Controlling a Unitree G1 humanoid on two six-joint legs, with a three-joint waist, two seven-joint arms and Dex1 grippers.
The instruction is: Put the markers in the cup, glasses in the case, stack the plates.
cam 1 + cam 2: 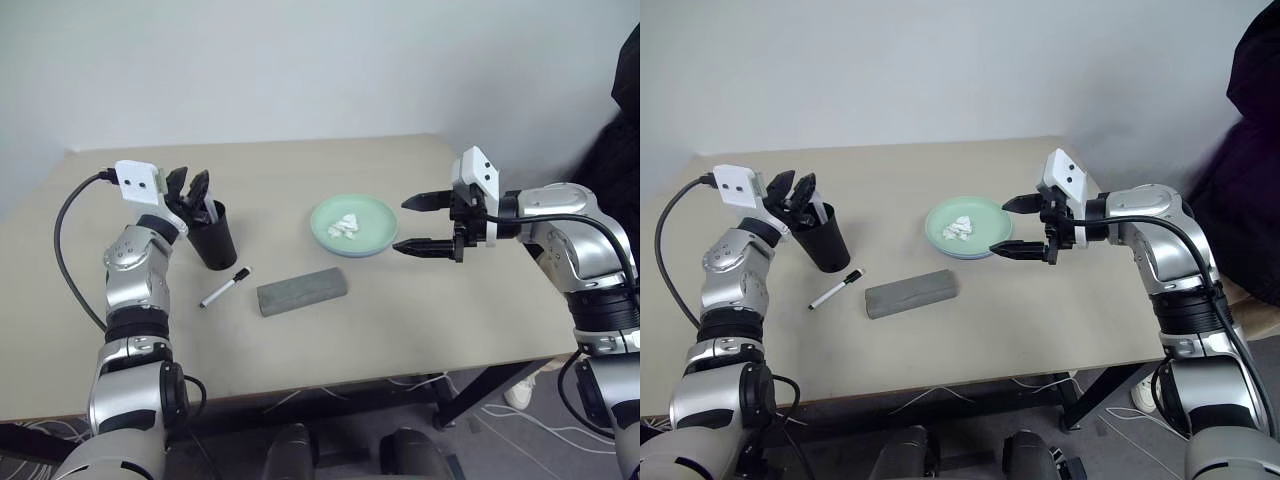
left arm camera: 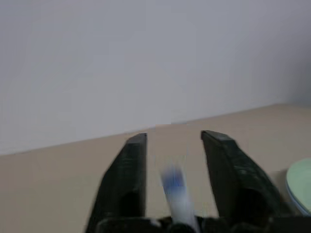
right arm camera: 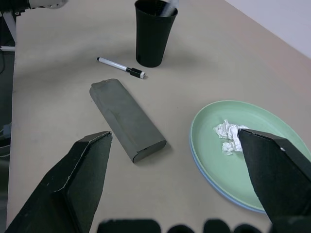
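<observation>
in the head views the left gripper (image 1: 192, 192) hangs just over the mouth of the cup (image 1: 215, 238), its fingers parted around the blue-capped marker (image 1: 205, 211), which stands steeply with its lower end already inside the cup; i cannot tell if the fingers still touch it, so i judge it is just being let go; the black-capped marker (image 1: 225, 287) lies flat on the table (image 1: 400, 310) just in front of the cup, its long axis slanted, cap end toward the case (image 1: 302, 290); it is below and to the robot-side of the left gripper, which is clearly the nearer one; the right gripper (image 1: 432, 225) hovers wide open and empty just beside the pale green plate (image 1: 375, 222); in the left wrist view a blurred white barrel with a blue cap sits between the two black fingers (image 2: 127, 184), with a gap at each side; in the right wrist view the green plate lies on a blue plate (image 3: 214, 182), so stacking looks done, and a crumpled tissue (image 3: 228, 136) lies on it; the grey case is closed.
</observation>
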